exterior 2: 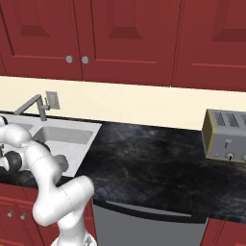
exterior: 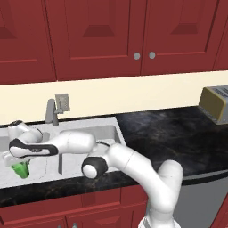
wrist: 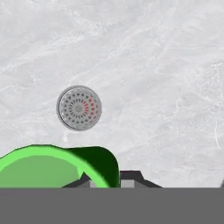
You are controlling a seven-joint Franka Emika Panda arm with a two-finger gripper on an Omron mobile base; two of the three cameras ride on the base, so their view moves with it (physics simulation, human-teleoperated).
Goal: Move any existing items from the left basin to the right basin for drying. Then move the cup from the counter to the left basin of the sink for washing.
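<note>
The arm reaches far out to about nine o'clock in the left base view, its hand low over the left basin of the sink. The green cup hangs just under the hand there, inside the bowl's outline, between the hand and the pale marbled floor.

In the hand view the cup sits at about seven o'clock, its open mouth facing the camera, with the round drain just above it, toward ten o'clock from centre. The tool is nearly pressed together and pinches the cup's rim: one dark fingertip shows outside the wall at six o'clock and the other seems to sit inside the mouth. It reads as a thin rim grip that may be just starting to slacken.

The main risk is the release. A tapering tumbler held by one side of its rim can tip as the fingers part, roll across the smooth floor, or land on the drain and lean. If the hand lifts before the fingers are clear, the inner finger could drag the cup up. I cannot tell whether the base already touches the floor.

The grey tap stands at twelve o'clock from the hand, so a careless rise could clip it. I cannot make out whether anything stands in the right basin, since the arm crosses it. The black worktop lies well apart at three o'clock.
</note>
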